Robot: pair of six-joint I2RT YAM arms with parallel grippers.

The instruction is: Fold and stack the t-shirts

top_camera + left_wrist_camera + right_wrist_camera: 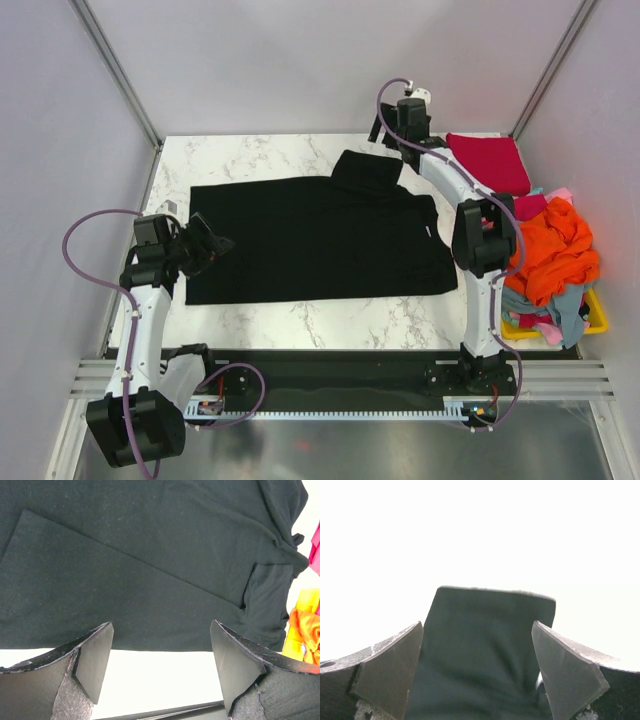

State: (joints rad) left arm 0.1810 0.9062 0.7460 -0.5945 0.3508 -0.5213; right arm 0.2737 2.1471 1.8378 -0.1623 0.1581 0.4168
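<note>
Top external view, from the left: the left gripper (pixel 213 245) hovers at the left edge of the large black t-shirt (pixel 320 245), jaws released and wide apart with nothing between them. In the left wrist view the shirt's hem runs across between the two fingers (pixel 95 655), with bare marble table (pixel 250 155) on the near side. The black shirt lies spread flat across the middle of the table, and one sleeve (pixel 365 170) juts out at its far edge. The right gripper (pixel 388 130) is over that sleeve, also released; its wrist view shows the sleeve end lying between the spread fingers, not pinched, and I cannot tell whether they touch the cloth. Further right, a crimson red t-shirt (pixel 490 162) lies folded flat at the far right corner. Nearer, an orange t-shirt (pixel 550 250) tops a crumpled heap with light blue (pixel 568 308) and pink (pixel 560 193) cloth in a yellow basket (pixel 597 320).
</note>
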